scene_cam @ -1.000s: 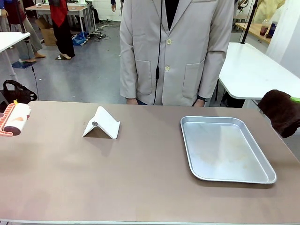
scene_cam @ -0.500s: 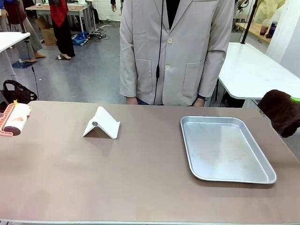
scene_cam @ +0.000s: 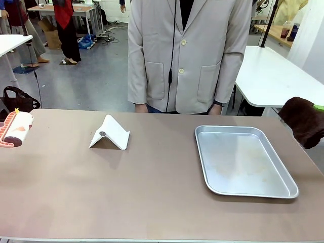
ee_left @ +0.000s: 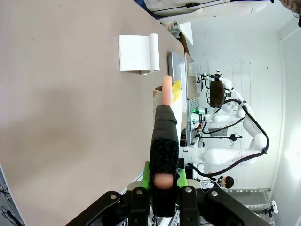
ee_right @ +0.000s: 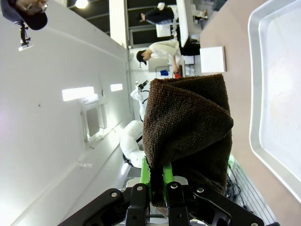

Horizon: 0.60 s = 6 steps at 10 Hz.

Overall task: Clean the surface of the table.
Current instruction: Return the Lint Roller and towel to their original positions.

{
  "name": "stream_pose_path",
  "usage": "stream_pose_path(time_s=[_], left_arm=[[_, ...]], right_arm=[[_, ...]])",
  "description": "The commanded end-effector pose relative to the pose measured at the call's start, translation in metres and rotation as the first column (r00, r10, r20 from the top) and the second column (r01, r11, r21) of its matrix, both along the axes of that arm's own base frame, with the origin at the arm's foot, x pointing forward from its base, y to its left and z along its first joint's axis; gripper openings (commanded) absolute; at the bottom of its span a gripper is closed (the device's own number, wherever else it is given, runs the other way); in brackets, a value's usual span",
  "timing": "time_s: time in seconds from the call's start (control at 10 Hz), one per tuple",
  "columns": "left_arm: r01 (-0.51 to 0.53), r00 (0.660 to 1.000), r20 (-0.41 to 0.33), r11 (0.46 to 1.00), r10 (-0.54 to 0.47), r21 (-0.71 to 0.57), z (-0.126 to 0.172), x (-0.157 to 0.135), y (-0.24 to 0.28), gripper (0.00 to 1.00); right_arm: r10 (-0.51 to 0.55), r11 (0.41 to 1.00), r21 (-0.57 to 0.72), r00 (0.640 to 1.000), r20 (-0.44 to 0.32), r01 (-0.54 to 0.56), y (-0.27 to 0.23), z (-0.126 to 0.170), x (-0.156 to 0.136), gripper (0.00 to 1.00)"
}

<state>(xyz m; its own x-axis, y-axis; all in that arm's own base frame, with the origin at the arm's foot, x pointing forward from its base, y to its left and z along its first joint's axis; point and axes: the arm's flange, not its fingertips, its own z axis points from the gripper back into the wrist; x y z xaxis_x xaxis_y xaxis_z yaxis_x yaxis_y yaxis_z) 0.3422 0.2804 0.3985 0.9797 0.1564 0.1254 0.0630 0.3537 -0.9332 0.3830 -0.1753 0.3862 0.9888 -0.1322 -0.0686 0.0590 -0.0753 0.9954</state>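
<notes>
Table in front view: wide, flat, matte brown, rigid, fixed; nothing to grasp, only to wipe with steady downward pressure. Carries a tray at right and a white folded stand left of centre; probably both need working around or shifting. Faint smears on tray floor; dirt on tabletop itself hard to make out. Roller at far left edge and brown cloth at far right edge, both cut off by frame, holding arms hidden. Person stands at far side, hands mostly hidden behind table edge.

Left wrist view: left gripper clenched on roller handle, roller head pointing away above table. Handle looks stiff with textured grip, unlikely to slip. Roller head foreshortened, sticky surface unreadable. Stand and tray edge beyond.

Right wrist view: right gripper clamped on cloth, a soft folded towel, floppy, light, bunched over fingers. Cloth hides most of the fingers. Tray and a strip of table at right; contact height above table cannot be judged.
</notes>
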Motion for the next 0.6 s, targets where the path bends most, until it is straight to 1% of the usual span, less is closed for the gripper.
stream_pose_path(time_s=[0.0, 0.1, 0.2, 0.3, 0.4, 0.5], left_arm=[[-0.025, 0.999, 0.022, 0.999, 0.025, 0.020, 0.017, 0.022, -0.018, 0.23], [-0.012, 0.999, 0.048, 0.999, 0.011, 0.031, 0.041, 0.042, -0.041, 0.23], [0.002, 0.998, 0.056, 0.998, -0.006, 0.069, 0.057, 0.056, -0.061, 0.23], [0.044, 0.997, 0.063, 0.997, -0.049, 0.069, 0.069, 0.066, -0.082, 0.23], [0.041, 0.997, 0.061, 0.995, -0.046, 0.086, 0.081, 0.072, -0.102, 0.23], [0.057, 0.996, 0.069, 0.993, -0.064, 0.108, 0.097, 0.075, -0.133, 0.23]], right_arm=[[-0.001, 0.998, -0.055, 1.000, 0.027, 0.003, 0.040, 0.029, 0.000, 0.12], [0.045, 0.992, -0.121, 0.999, 0.030, -0.041, 0.081, 0.047, 0.006, 0.12], [0.068, 0.981, -0.181, 0.998, 0.016, -0.064, 0.117, 0.057, 0.011, 0.12], [0.087, 0.969, -0.232, 0.996, -0.001, -0.085, 0.152, 0.063, 0.017, 0.12], [0.089, 0.952, -0.292, 0.996, -0.005, -0.086, 0.188, 0.065, 0.020, 0.12], [0.062, 0.936, -0.348, 0.998, 0.025, -0.050, 0.230, 0.067, 0.018, 0.12]])
